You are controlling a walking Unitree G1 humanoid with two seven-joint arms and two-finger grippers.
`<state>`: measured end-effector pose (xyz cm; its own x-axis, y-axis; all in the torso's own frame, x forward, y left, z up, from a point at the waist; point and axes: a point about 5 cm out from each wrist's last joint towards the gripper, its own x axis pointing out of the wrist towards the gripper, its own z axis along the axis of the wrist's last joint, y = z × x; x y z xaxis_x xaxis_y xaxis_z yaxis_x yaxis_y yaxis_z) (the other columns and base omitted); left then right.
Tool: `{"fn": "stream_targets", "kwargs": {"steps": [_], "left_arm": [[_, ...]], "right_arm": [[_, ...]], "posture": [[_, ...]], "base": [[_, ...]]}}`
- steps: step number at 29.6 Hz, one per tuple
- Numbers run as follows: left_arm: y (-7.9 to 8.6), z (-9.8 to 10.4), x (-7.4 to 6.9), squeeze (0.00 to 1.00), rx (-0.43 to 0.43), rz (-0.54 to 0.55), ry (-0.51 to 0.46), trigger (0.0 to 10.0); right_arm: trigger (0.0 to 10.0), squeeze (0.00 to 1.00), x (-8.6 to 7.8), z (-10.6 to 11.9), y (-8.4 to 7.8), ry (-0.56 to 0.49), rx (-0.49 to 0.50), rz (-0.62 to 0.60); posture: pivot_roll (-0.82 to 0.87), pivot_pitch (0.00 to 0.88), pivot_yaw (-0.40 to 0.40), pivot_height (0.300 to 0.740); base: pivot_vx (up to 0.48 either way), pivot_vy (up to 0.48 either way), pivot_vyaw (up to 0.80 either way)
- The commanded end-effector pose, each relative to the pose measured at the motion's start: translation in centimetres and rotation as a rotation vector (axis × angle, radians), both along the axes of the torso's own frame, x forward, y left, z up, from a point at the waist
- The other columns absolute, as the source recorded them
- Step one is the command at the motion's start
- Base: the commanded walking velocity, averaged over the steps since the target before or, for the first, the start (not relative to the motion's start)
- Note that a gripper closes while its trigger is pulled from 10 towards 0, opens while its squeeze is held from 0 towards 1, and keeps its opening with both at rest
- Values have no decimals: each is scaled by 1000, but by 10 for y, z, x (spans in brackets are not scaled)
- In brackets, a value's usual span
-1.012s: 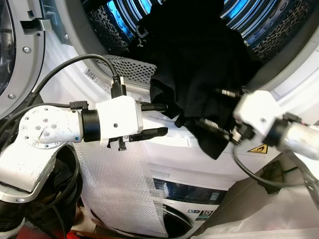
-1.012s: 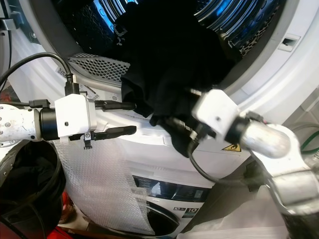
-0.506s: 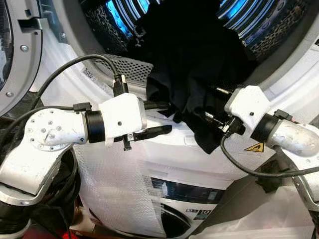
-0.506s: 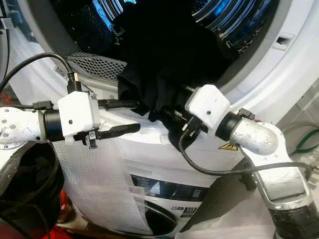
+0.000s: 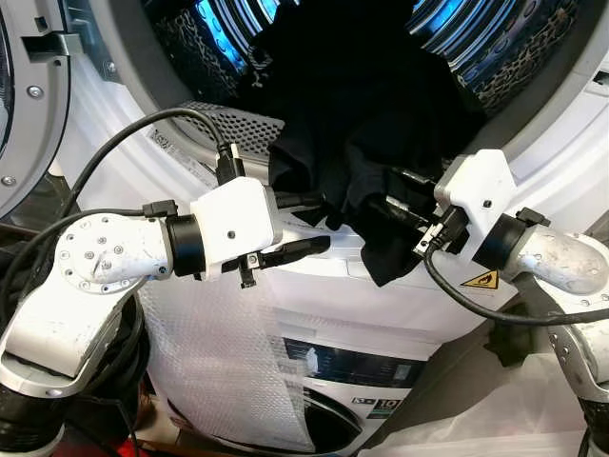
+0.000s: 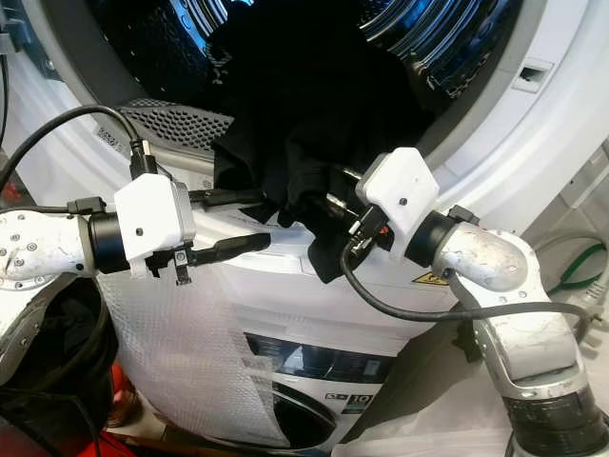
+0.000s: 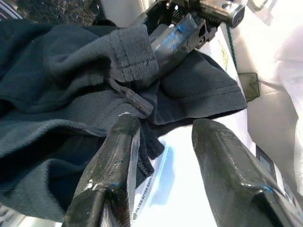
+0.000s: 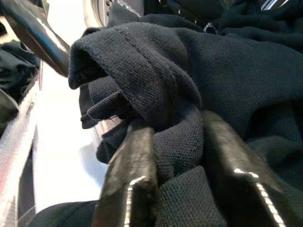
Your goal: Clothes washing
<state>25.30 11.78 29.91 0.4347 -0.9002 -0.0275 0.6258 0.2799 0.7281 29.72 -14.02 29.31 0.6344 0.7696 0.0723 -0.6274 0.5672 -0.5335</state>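
At the drum mouth [image 5: 533, 105], head view: a black garment [image 5: 371, 124] is hanging out over the washer's front lip, with my left gripper [image 5: 303, 228] and right gripper [image 5: 400, 195] at its lower folds.

Left wrist view: my fingers [image 7: 113, 165] are standing apart, holding nothing, with the hem just beside one.

Right wrist view: my fingers [image 8: 135, 189] are pinching a fold of the garment.

Risk, as I judge it: the shallow pinch slipping, dropping the cloth outside.

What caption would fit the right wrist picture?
Right gripper pinching a fold of dark garment at the washer door.
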Motion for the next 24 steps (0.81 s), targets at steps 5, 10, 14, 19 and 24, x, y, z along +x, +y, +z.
{"fn": "stream_targets", "kwargs": {"steps": [5, 10, 14, 19, 24], "left_arm": [[-4, 1, -5, 0, -14, -16, -18, 10000], [-4, 0, -5, 0, -20, -11, -18, 10000], [-5, 0, -4, 0, -30, -7, -22, 10000], [-12, 0, 0, 0, -51, 2, -60, 10000], [-17, 1, 5, 0, -59, -7, -69, 10000]], "right_arm": [[0, 0, -4, 19, -2, -41, 61, 16], [0, 0, -7, 19, 1, -26, 66, 43], [0, 0, -8, 21, 11, -6, 113, 78], [10000, 0, 13, 53, 45, -24, 365, -13], [10000, 0, 40, 91, 60, -46, 587, -170]], "posture": [[231, 158, -155, 740], [227, 163, -156, 740], [224, 164, -155, 740], [225, 158, -147, 740], [226, 151, -135, 740]], "base": [[0, 0, 0], [0, 0, 0], [0, 0, 0], [0, 0, 0], [0, 0, 0]]}}
